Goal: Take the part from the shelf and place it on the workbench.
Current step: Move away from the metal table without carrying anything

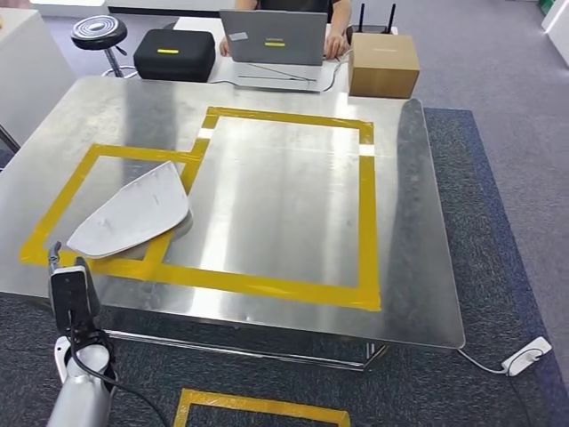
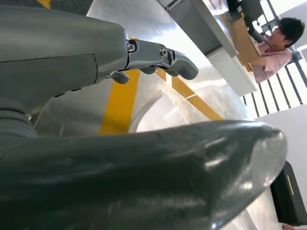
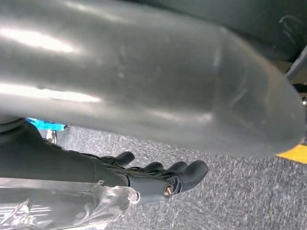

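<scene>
The part [image 1: 131, 211], a flat white panel with one curved edge, lies on the left side of the metal workbench [image 1: 282, 205], across the yellow tape [image 1: 168, 236] of the smaller marked frame. My left arm [image 1: 74, 356] rises at the bench's near left edge, a little short of the part. In the left wrist view my left hand [image 2: 90, 57] holds nothing, with its fingers [image 2: 170, 60] stretched out over the taped bench top. My right hand [image 3: 145, 177] hangs over grey carpet with fingers straight and apart from the thumb, holding nothing.
Behind the bench a person [image 1: 335, 27] sits at a laptop [image 1: 274, 37], beside a black case [image 1: 174, 53] and a cardboard box [image 1: 382, 64]. A stool [image 1: 100, 36] stands back left. A white power strip [image 1: 526, 356] lies on the carpet at right.
</scene>
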Controlling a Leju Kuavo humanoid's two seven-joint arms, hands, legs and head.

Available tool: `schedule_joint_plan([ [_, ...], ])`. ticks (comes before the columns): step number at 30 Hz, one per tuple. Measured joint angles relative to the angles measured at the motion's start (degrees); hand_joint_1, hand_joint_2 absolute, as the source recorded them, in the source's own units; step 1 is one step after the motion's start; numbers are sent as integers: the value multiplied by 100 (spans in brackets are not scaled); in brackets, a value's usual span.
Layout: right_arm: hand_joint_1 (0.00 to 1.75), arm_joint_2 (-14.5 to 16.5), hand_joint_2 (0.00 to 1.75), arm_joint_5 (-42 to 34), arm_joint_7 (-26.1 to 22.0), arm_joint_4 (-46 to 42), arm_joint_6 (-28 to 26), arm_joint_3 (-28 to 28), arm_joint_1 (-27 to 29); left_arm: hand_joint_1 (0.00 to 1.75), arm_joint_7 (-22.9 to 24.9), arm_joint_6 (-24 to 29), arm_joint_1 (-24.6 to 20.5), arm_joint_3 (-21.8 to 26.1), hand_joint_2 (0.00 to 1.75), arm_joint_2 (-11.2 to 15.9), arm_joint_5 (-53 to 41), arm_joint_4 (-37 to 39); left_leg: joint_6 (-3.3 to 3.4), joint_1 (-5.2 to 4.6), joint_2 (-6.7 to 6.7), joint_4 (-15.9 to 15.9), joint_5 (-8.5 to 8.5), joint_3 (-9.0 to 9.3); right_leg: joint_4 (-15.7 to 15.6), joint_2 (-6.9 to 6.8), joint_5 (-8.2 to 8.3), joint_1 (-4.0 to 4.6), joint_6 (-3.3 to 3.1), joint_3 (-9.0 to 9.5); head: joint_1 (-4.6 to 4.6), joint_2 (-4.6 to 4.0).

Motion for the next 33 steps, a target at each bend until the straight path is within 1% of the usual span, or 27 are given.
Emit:
schedule_joint_plan([
  [2, 0, -2, 0, -1, 0, 0, -1, -7, 9, 0, 0, -3, 2, 0, 0, -5, 1, 0, 107, -11, -15, -30, 15, -40, -1, 7, 51, 3, 74, -32, 2, 1],
  [3, 0, -3, 0, -1, 0, 0, -1, -10, 14, 0, 0, -6, 0, -1, 0, -11, 0, 0, 163, -10, -11, -32, 38, -71, 16, 2, 29, -6, 102, -61, 3, 1],
  [4, 0, -3, 0, -1, 0, 0, -1, -13, 18, 0, 0, -11, -3, 1, 0, -15, 0, -1, 217, -10, -6, -35, 71, -104, 97, -8, -63, -13, 129, -107, 8, 1],
  [5, 0, -3, 0, -1, 0, 0, -1, -16, 18, 0, 0, -21, -5, 2, 0, -20, 0, -2, 267, -7, 0, -41, 110, -146, 305, -17, -243, -17, 150, -193, 9, 1],
  [7, 0, -3, 0, -4, 1, 0, -1, -20, 12, 0, 3, -58, -2, 7, 0, -20, -6, -4, 331, -25, 5, -42, 175, -251, 1054, -30, -741, -18, 177, -453, 13, 1],
  [8, 0, -3, 0, -6, 2, 0, -1, -21, 10, 0, 8, -72, 4, 8, 0, -20, -21, -4, 346, -40, 7, -41, 207, -305, 1435, -29, -924, -18, 180, -569, 13, 1],
  [9, 0, -3, 0, -7, 4, 0, -1, -22, 9, 0, 13, -75, 12, 8, 0, -20, -49, -4, 352, -56, 7, -41, 237, -355, 1667, -29, -991, -16, 174, -612, 11, 1],
  [10, 0, -3, 0, -7, 7, 0, -1, -22, 9, 0, 18, -67, 19, 7, 0, -20, -87, -4, 354, -71, 7, -41, 271, -397, 1682, -29, -940, -11, 156, -551, 11, 1],
  [11, 0, -3, 0, -7, 9, 0, -1, -22, 9, 0, 25, -57, 23, 7, 0, -19, -128, -4, 352, -86, 7, -40, 305, -430, 1455, -29, -807, 0, 124, -367, 10, 1],
  [12, 0, -3, 0, -7, 10, 0, -1, -22, 7, 0, 31, -47, 25, 5, 0, -17, -164, -4, 346, -97, 7, -40, 340, -457, 1037, -30, -651, 18, 77, -76, 10, 1],
  [13, 0, -3, 0, -6, 11, 0, -1, -22, 1, 0, 38, -42, 25, 2, 0, -16, -191, -4, 332, -109, 7, -38, 371, -478, 568, -37, -567, 41, 33, 227, 9, 1],
  [14, 0, -3, 0, -4, 12, 0, -1, -22, -5, 0, 45, -42, 24, -1, 0, -15, -207, -4, 311, -115, 8, -38, 402, -491, 197, -46, -508, 62, 5, 461, 5, 1],
  [15, 0, -3, 0, -2, 13, 0, -1, -22, -10, 0, 50, -55, 25, -4, 0, -14, -213, -4, 282, -114, 10, -37, 431, -500, -33, -53, -506, 82, -17, 586, 10, 1],
  [16, 0, -3, 0, 0, 15, 0, -2, -22, -13, 0, 55, -74, 27, -8, 0, -13, -213, -4, 246, -110, 14, -43, 463, -506, -105, -58, -520, 98, -31, 602, 13, 1],
  [18, 0, -3, 0, 2, 22, 0, -6, -22, -8, 0, 65, -127, 31, -13, 0, -9, -201, -5, 167, -95, 16, -63, 516, -516, -147, -60, -443, 102, -90, 561, 30, -1],
  [19, 0, -2, 0, 3, 26, 0, -8, -22, -7, 0, 68, -150, 33, -15, 0, -6, -193, -5, 133, -93, 16, -27, 470, -545, -180, -63, -387, 91, -129, 556, 23, -1],
  [20, 0, 0, 0, 5, 27, 0, -10, -22, -7, 0, 70, -169, 34, -16, 0, -1, -188, -6, 100, -90, 15, 115, 337, -613, -214, -67, -326, 77, -164, 541, 16, -1],
  [21, 0, 2, 0, 7, 27, 0, -11, -22, -7, 0, 70, -183, 35, -17, 0, 5, -184, -7, 75, -84, 13, 389, 128, -729, -235, -71, -272, 64, -186, 517, 6, -1],
  [23, 0, 2, 0, 8, 27, 0, -14, -22, 0, 0, 70, -193, 43, -19, 0, 10, -176, -7, 24, -75, 14, 1149, -312, -1019, -235, -69, -201, 63, -207, 421, -8, -1],
  [24, 0, 2, 0, 8, 28, 0, -14, -22, 6, 0, 70, -193, 50, -19, 0, 13, -173, -7, 6, -70, 14, 1420, -411, -1101, -231, -69, -175, 63, -204, 380, -8, 0],
  [25, 0, 2, 0, 8, 28, 0, -13, -22, 10, 0, 70, -193, 56, -19, 0, 14, -172, -7, -6, -66, 15, 1496, -397, -1090, -225, -70, -153, 62, -195, 345, -8, 1],
  [26, 0, 2, 0, 9, 28, 0, -11, -22, 10, 0, 71, -194, 58, -19, 0, 16, -172, -7, -15, -58, 15, 1339, -281, -959, -215, -70, -138, 57, -184, 317, -8, 1],
  [28, 0, 0, 0, 11, 28, 1, -5, -22, 4, 0, 71, -196, 53, -19, 0, 18, -173, -9, -36, -38, 16, 568, 15, -455, -176, -68, -126, 52, -149, 269, -11, 1],
  [29, 0, -2, 0, 13, 28, 1, -3, -22, 0, 0, 71, -196, 50, -20, 0, 17, -173, -11, -15, -34, 1, 230, 113, -243, -151, -62, -124, 59, -125, 236, -14, 1],
  [30, 0, -3, 0, 15, 28, 1, -3, -22, -4, 0, 70, -197, 49, -20, 0, 16, -172, -13, 19, -31, -13, 3, 139, -114, -124, -54, -123, 70, -98, 214, -16, 1],
  [31, 0, -5, 0, 16, 28, 1, -3, -22, -6, 0, 70, -198, 49, -20, 0, 15, -172, -13, 70, -34, -28, -78, 123, -80, -104, -45, -117, 83, -68, 191, -18, 1],
  [33, 0, -5, 0, 17, 28, 0, -4, -22, -4, 0, 72, -199, 52, -19, 0, 12, -171, -13, 185, -34, -37, -81, 128, -130, -77, -32, -105, 81, -13, 161, -13, 1],
])
